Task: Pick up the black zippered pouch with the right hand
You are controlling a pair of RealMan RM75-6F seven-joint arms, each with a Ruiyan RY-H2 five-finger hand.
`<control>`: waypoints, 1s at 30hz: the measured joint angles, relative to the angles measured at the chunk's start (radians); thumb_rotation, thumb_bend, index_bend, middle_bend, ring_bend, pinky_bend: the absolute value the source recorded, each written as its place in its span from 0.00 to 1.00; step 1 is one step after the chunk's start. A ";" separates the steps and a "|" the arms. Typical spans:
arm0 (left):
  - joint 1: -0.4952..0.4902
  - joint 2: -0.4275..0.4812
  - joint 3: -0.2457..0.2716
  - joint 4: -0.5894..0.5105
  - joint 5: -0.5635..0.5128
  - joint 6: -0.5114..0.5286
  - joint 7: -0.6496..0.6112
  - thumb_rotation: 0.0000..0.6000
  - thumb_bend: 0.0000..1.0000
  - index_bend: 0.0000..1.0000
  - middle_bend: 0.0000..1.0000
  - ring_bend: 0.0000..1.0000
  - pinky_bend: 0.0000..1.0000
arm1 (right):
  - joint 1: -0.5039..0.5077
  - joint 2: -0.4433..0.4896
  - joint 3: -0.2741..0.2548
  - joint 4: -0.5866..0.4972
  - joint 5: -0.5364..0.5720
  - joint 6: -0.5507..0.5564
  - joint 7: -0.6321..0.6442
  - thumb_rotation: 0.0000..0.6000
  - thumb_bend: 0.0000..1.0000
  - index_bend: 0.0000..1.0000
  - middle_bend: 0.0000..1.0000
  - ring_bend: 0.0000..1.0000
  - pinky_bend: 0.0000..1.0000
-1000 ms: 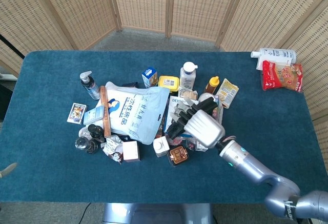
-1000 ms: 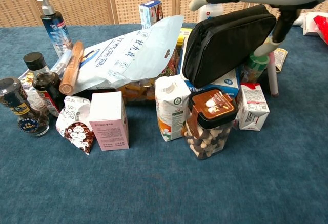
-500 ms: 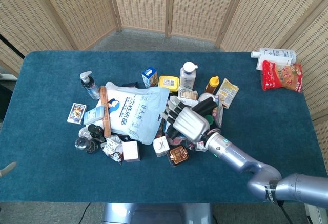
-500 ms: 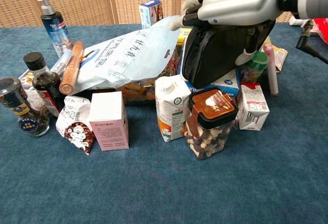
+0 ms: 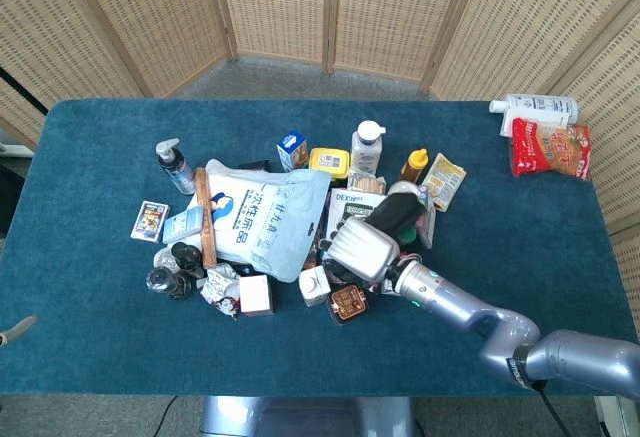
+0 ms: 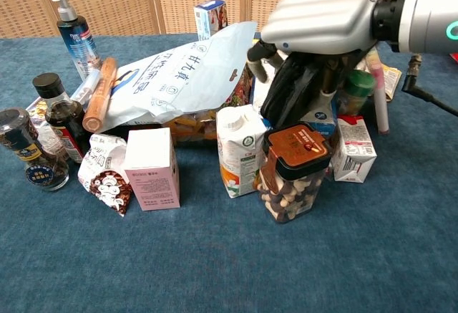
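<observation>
A pink carton (image 6: 152,167) stands beside a white carton (image 6: 238,149) (upright), near a brown-lidded jar (image 6: 293,172).

place: lab-like test setup | blue table (image 5: 90,337) | wicker screens (image 5: 330,7)

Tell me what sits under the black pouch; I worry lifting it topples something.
The black zippered pouch, wrapped by the right hand, leans on a white-and-blue box, with the brown-lidded jar in front. Whatever lies deeper beneath is covered.
</observation>
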 measured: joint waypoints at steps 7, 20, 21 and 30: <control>-0.002 -0.001 0.000 -0.001 0.001 -0.004 0.002 1.00 0.00 0.00 0.00 0.00 0.00 | -0.014 0.009 -0.021 0.027 -0.058 0.055 0.061 1.00 0.28 0.53 0.90 0.97 0.92; -0.005 0.006 0.003 0.005 0.015 -0.009 -0.039 1.00 0.00 0.00 0.00 0.00 0.00 | -0.062 0.239 -0.001 -0.213 -0.055 0.110 -0.042 1.00 0.30 0.54 0.90 0.97 0.92; -0.005 0.007 0.004 0.006 0.018 -0.008 -0.044 1.00 0.00 0.00 0.00 0.00 0.00 | -0.066 0.259 0.002 -0.238 -0.053 0.115 -0.054 1.00 0.30 0.54 0.90 0.97 0.92; 0.003 0.017 0.014 0.018 0.055 0.017 -0.085 1.00 0.00 0.00 0.00 0.00 0.00 | -0.080 0.446 0.101 -0.481 0.008 0.153 -0.163 1.00 0.29 0.54 0.90 0.97 0.92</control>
